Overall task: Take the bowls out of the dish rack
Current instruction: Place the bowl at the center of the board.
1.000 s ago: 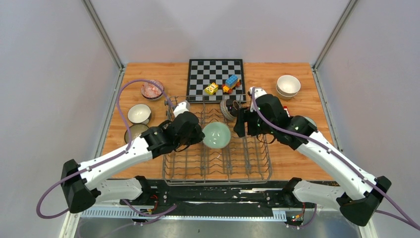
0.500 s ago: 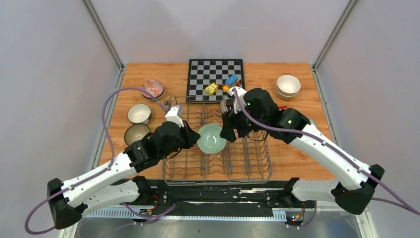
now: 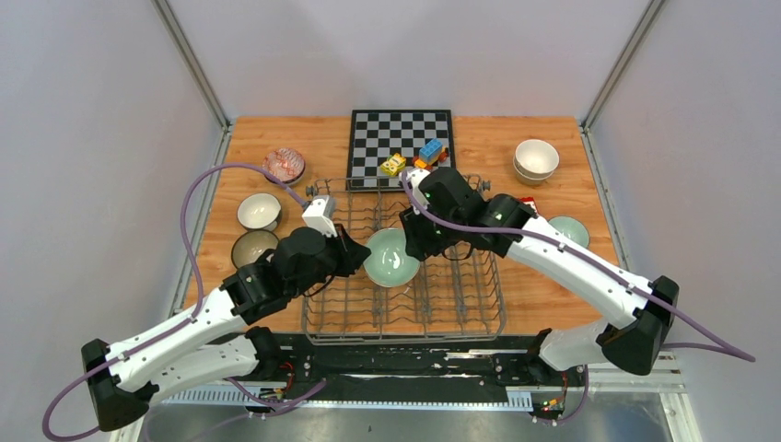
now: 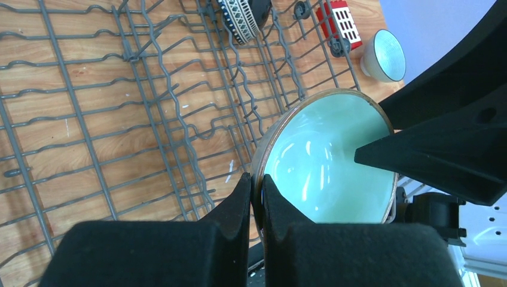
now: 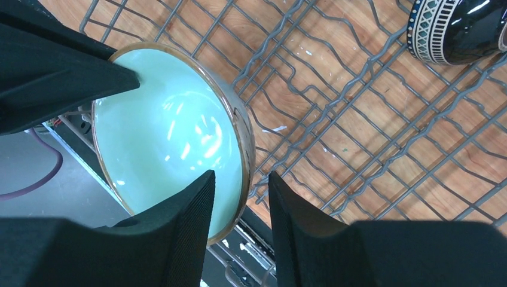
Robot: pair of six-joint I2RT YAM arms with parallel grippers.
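Pale mint ceramic bowl (image 3: 391,258) with a brown rim is held tilted over the middle of the grey wire dish rack (image 3: 460,295), its hollow turned upward. The left gripper (image 4: 256,186) is pinched tight on the rim at the side nearer the rack's left wall, one finger inside the hollow and one on the outer wall. The right gripper (image 5: 240,177) reaches in over the rack's right half and straddles the far-right part of the same rim. One finger is inside and the other outside, with a sliver of space showing on each side, so its jaws stand partly apart and do not yet press the bowl.

A dark bowl with a white patterned band (image 5: 454,30) stands on edge among the tines near the rack's far edge, a little right of centre. On the wooden table (image 3: 276,133) left of the rack sit a red-patterned bowl (image 3: 283,166), a cream bowl (image 3: 259,211) and a dark-rimmed bowl (image 3: 252,246). Right of the rack are two stacked cream bowls (image 3: 536,158) and a second mint bowl (image 3: 569,228). Just beyond the rack's far side lies a black-and-white chessboard (image 3: 401,133) carrying coloured toy blocks (image 3: 430,152)
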